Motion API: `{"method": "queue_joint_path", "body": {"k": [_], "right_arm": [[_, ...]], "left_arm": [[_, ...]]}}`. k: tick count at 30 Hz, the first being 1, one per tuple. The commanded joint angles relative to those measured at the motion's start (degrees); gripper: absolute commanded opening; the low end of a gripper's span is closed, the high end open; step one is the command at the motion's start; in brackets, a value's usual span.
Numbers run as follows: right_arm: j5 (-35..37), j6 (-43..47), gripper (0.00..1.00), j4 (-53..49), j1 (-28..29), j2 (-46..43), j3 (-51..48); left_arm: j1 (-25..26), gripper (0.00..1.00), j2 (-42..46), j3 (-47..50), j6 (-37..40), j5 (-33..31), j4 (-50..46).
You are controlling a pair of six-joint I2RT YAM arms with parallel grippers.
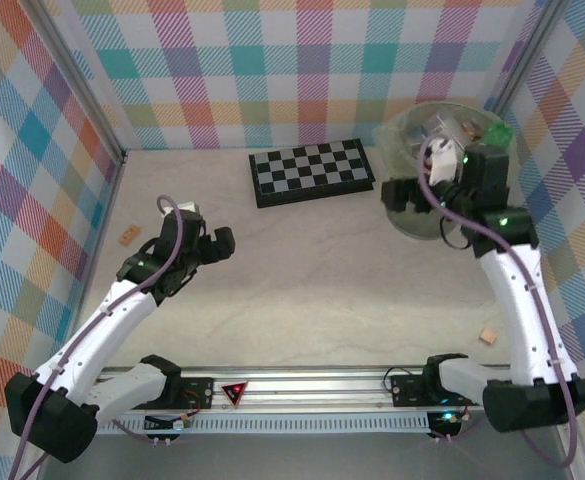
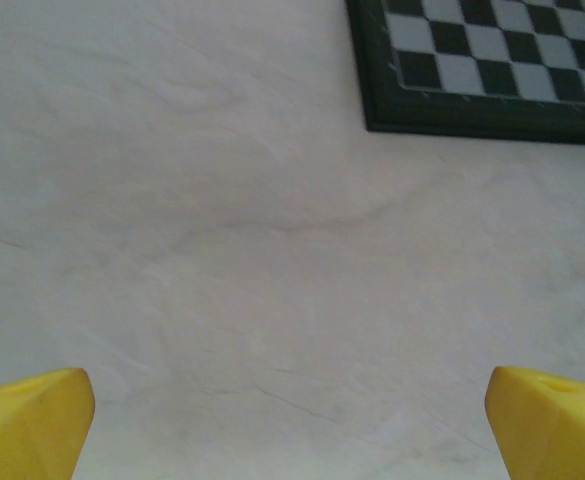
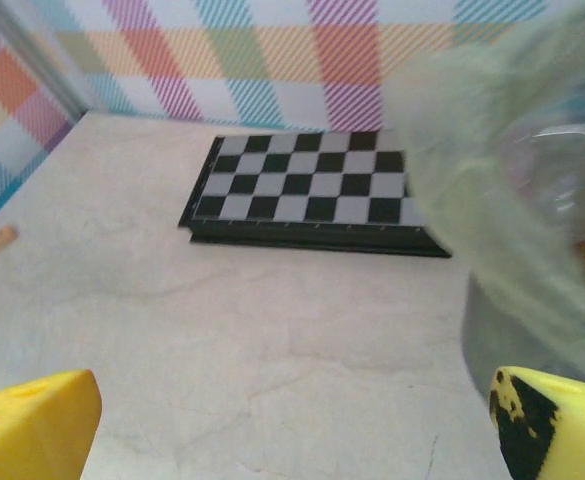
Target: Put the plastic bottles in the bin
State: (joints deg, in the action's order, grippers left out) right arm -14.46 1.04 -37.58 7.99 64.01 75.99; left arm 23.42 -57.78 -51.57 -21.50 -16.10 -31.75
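Observation:
The bin (image 1: 412,215) stands at the back right, a round grey bucket lined with a light-green bag. Several plastic bottles (image 1: 444,127) lie inside it, clear with coloured labels, and one green piece shows at its right rim. My right gripper (image 1: 392,193) hangs open just left of the bin's wall. In the right wrist view the bin (image 3: 517,215) rises at the right, blurred, and the right gripper (image 3: 292,425) has bare table between its yellow fingertips (image 3: 32,415). My left gripper (image 1: 225,241) is open over the middle-left table; the left gripper (image 2: 292,425) holds nothing.
A black-and-grey checkerboard (image 1: 312,170) lies at the back centre, left of the bin. One tan wooden block (image 1: 127,236) sits near the left wall, another block (image 1: 488,336) by the right arm. Checked walls close in the table on three sides.

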Motion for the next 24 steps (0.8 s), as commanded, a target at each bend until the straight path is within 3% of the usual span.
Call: {"method": "queue_joint_path", "body": {"k": [1,4,8,17,24], "right_arm": [[3.3,3.1,0.99,11.4,1.2,-3.2,-11.8],[6.8,1.1,0.99,18.2,1.4,-5.1,-21.2],[11.3,-1.6,0.99,28.9,1.5,-4.2,-31.7],[20.8,-1.7,0.99,51.0,1.5,7.4,-44.6],[22.8,-1.1,0.99,64.7,1.4,16.3,-47.0]], "left_arm": [[-0.8,1.00,1.9,1.7,6.7,-13.8,0.4],[-1.5,1.00,3.4,5.7,11.2,-21.7,5.3],[-3.3,1.00,5.5,13.3,17.4,-26.4,16.5],[-8.9,1.00,4.7,32.5,26.4,-22.2,51.4],[-12.6,1.00,-8.6,36.3,25.6,-15.4,70.0]]}}
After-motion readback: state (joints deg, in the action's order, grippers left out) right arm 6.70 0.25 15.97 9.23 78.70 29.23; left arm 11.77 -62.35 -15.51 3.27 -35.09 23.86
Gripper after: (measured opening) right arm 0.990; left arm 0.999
